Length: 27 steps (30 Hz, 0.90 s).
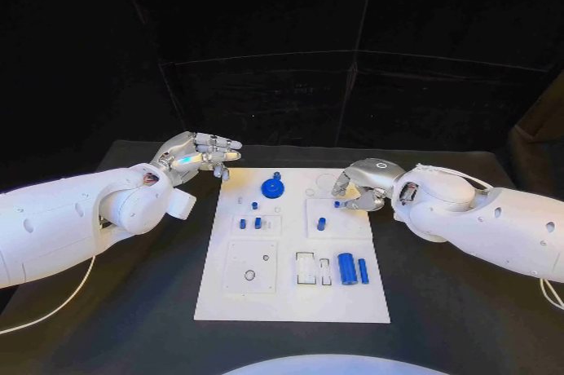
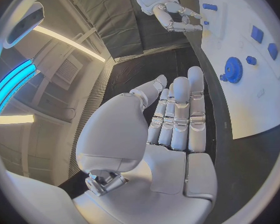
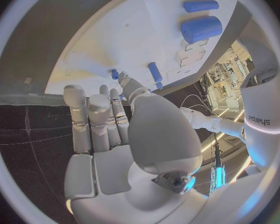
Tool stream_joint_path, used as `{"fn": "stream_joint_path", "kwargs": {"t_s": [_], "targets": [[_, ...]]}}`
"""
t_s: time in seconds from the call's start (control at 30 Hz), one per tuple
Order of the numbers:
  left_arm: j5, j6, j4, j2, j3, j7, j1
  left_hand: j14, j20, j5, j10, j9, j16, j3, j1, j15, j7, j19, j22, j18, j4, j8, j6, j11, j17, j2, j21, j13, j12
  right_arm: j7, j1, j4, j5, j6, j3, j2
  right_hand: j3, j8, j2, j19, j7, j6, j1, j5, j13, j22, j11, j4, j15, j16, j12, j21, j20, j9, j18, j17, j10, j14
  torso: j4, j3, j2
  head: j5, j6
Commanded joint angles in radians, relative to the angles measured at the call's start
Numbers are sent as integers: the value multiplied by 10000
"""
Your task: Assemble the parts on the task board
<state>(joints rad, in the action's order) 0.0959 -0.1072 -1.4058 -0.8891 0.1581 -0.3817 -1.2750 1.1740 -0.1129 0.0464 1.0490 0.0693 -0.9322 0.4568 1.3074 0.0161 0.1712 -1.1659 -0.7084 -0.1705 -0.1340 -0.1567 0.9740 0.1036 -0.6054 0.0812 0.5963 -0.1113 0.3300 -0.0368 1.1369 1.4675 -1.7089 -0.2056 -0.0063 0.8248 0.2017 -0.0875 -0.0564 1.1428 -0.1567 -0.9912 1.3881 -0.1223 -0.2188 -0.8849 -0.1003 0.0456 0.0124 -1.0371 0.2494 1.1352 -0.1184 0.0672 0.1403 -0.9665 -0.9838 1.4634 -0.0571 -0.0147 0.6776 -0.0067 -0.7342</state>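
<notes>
Board (image 1: 294,297) sits mid-table, parts loose: gear (image 1: 273,187) at its far end, cylinder (image 1: 347,267) near. Your left hand (image 1: 197,156) and right hand (image 1: 364,183) flank it, fingers apart, empty, staged to pick.

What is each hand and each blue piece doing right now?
left hand: open, holds nothing, beside the task board.
right hand: over the board's edge; hold unclear.
blue gear: on the board.
big blue cylinder: lying flat.
thin blue cylinder: lying flat beside it.
</notes>
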Motion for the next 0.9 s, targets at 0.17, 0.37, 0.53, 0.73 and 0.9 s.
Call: {"fn": "stream_joint_path", "kwargs": {"t_s": [0.17,0.37,0.53,0.73,0.9], "targets": [[-748,244,-87,16,-5,-342,-10,-96,-19,25,-113,-4,104,-74,-9,16,32,90,45,-120,-18,-45,75,2,68,-68,-108,-24,80,-150,-51,-168,-440,292,-30,-208,520,73,61,209,-87,-99,98,179,392,-245,-38,120,44,-118,-93,199,-10,19,-65,-71,-62,51,-13,-3,12,15,-52],[-759,218,-116,21,-4,-293,-9,-118,-20,27,-142,-5,122,-82,11,18,37,104,60,-120,-32,-48,75,5,95,-85,-131,-28,102,-158,-82,-239,-447,688,-121,-309,1318,67,66,445,-7,-366,47,82,812,-700,8,303,-1,-403,-188,541,38,31,-136,-329,-403,127,11,2,10,41,-109],[-760,210,-109,26,-3,-265,-9,-137,-18,27,-169,-2,140,-80,50,18,41,114,75,-121,-56,-62,93,8,128,-117,-153,-35,134,-199,-89,-261,-459,867,-139,-342,1813,98,-66,588,-16,-497,-189,97,1093,-1012,33,368,-4,-613,-282,778,54,28,-188,-500,-623,170,12,6,12,47,-130],[-760,262,-113,21,-2,-221,-8,-156,-14,29,-204,9,159,-82,98,16,38,123,90,-122,-83,-105,153,8,170,-162,-175,-43,176,-263,-91,-287,-511,938,-146,-380,2333,76,-105,715,11,-699,-312,172,1319,-1304,70,475,-40,-814,-317,996,62,48,-234,-659,-912,196,6,2,10,53,-147],[-759,269,-113,15,-2,-205,-8,-165,-13,29,-215,10,167,-83,109,16,40,128,95,-122,-90,-114,164,9,183,-173,-182,-45,187,-398,-92,-288,-697,820,-147,-416,2797,-74,121,1027,78,-1064,-179,516,1361,-1835,168,630,-129,-968,-236,1366,115,108,-328,-754,-1350,245,-1,-2,12,50,-164]]}}
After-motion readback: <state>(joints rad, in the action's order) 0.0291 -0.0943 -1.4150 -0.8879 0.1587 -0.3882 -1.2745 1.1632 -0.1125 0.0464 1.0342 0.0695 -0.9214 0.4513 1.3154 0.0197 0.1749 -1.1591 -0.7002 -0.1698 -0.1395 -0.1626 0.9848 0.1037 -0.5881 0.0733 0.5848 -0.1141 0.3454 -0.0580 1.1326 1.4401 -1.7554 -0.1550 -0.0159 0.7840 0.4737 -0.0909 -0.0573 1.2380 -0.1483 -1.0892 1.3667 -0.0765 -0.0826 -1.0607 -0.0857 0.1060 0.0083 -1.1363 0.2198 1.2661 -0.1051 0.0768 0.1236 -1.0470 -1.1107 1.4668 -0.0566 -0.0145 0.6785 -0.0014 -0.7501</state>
